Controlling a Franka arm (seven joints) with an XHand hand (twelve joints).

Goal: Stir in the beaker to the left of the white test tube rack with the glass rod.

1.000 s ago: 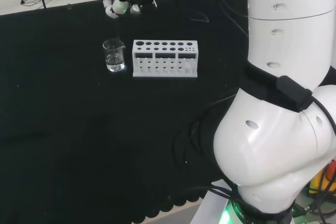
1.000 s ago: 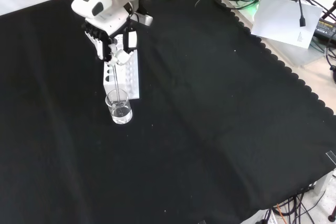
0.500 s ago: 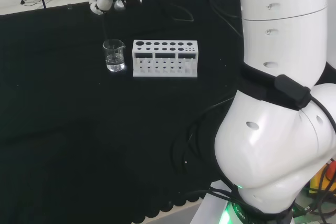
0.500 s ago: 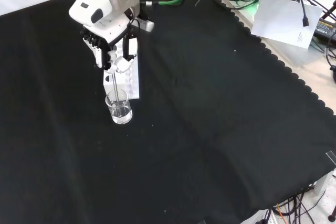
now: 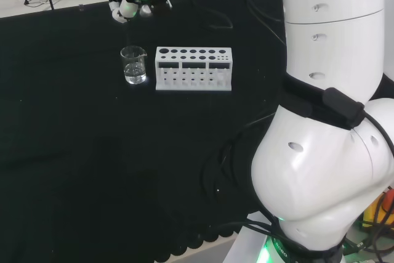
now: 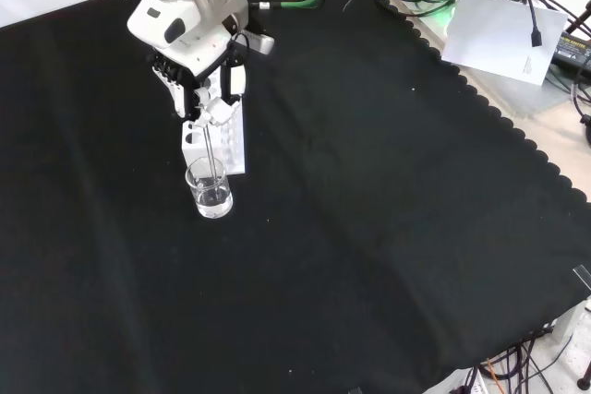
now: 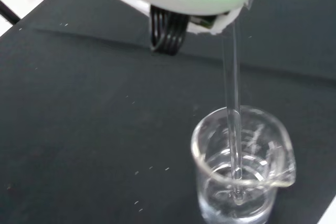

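From the head view, I see the hand (image 5: 128,5) high above the beaker (image 5: 134,65), which stands just left of the rack (image 5: 193,69). In the front view, the fingers (image 6: 214,110) are pinched on the rod (image 6: 214,156), which slants down into the beaker. At the wrist, the rod's tip sits in the liquid near the middle; I judge a wide sweep could knock the glass and tip it over.
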